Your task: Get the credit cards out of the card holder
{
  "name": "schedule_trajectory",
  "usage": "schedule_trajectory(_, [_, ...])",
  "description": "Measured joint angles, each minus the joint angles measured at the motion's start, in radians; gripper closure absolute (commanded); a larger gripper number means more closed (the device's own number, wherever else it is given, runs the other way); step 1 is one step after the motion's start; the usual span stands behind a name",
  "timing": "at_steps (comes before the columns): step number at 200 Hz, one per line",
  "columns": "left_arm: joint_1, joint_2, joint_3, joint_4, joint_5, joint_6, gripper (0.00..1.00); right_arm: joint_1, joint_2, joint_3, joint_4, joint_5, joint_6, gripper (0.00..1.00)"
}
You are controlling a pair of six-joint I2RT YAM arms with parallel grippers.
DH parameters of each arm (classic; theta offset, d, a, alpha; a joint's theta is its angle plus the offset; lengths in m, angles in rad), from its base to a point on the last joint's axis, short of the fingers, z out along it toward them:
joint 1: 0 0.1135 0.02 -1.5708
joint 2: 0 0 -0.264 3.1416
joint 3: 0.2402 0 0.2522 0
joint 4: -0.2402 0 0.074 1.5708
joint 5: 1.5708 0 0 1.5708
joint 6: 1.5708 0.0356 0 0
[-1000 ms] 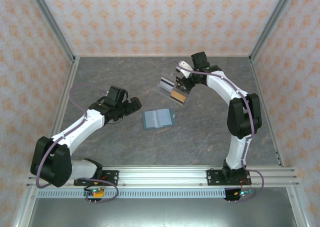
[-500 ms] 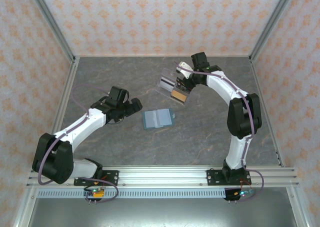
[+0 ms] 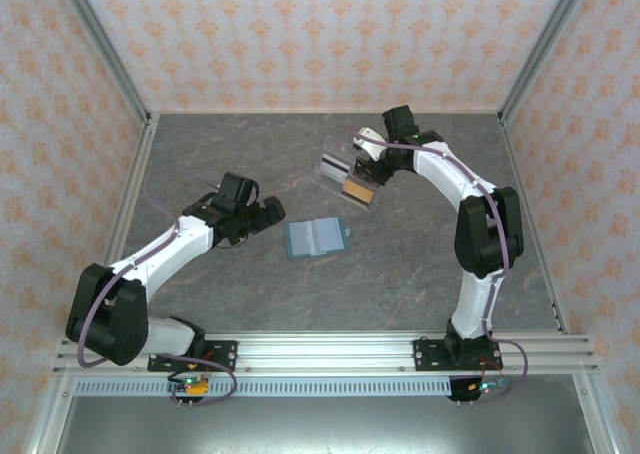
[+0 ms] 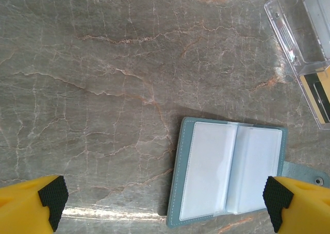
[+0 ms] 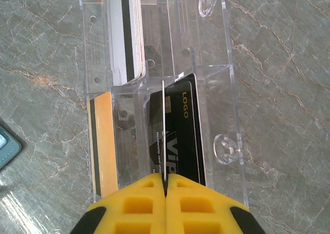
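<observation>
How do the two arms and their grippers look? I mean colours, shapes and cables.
The left arm and the right arm have rounded white links with black joints, and a thin purple cable follows each. The left gripper and the right gripper have blocky yellow fingers; the left ones carry black ribbed pads at the tips.

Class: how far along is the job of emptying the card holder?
Done: the card holder lies open, visible sleeves apparently empty; cards sit in the clear box. In hand: the right gripper pinches one card edge-on over that box. Remaining: release it. The left gripper is open.
</observation>
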Motion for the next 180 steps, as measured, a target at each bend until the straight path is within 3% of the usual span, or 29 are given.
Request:
schedule_trajectory(24, [0.0, 0.001, 0.0, 0.001, 0.002, 0.0, 0.0, 0.0, 0.0, 0.0, -0.002, 0.009, 0.023, 0.68])
schedule_trajectory(68, [0.0, 0.001, 0.0, 0.001, 0.002, 0.0, 0.0, 0.0, -0.008, 0.0, 0.005, 0.035, 0.084, 0.58])
schedule_trajectory(86, [0.0, 0.001, 0.0, 0.0, 0.0, 0.0, 0.0, 0.0, -0.038, -0.009, 0.03, 0.055, 0.147, 0.47])
schedule_trajectory(146, [0.0, -0.103, 0.001, -0.042, -0.102, 0.021, 0.0, 0.0, -0.342, -0.247, 0.245, 0.212, 0.476, 0.26])
schedule_trajectory(162, [0.0, -0.16, 0.003, -0.057, -0.166, 0.037, 0.0, 0.0, -0.433, -0.327, 0.303, 0.275, 0.559, 0.15])
schedule_trajectory(170, [0.0, -0.188, 0.005, -0.064, -0.204, 0.049, 0.0, 0.0, -0.476, -0.365, 0.323, 0.305, 0.596, 0.0])
schedule_trajectory(180, [0.0, -0.217, 0.007, -0.069, -0.257, 0.064, 0.0, 0.0, -0.529, -0.413, 0.348, 0.346, 0.635, 0.01])
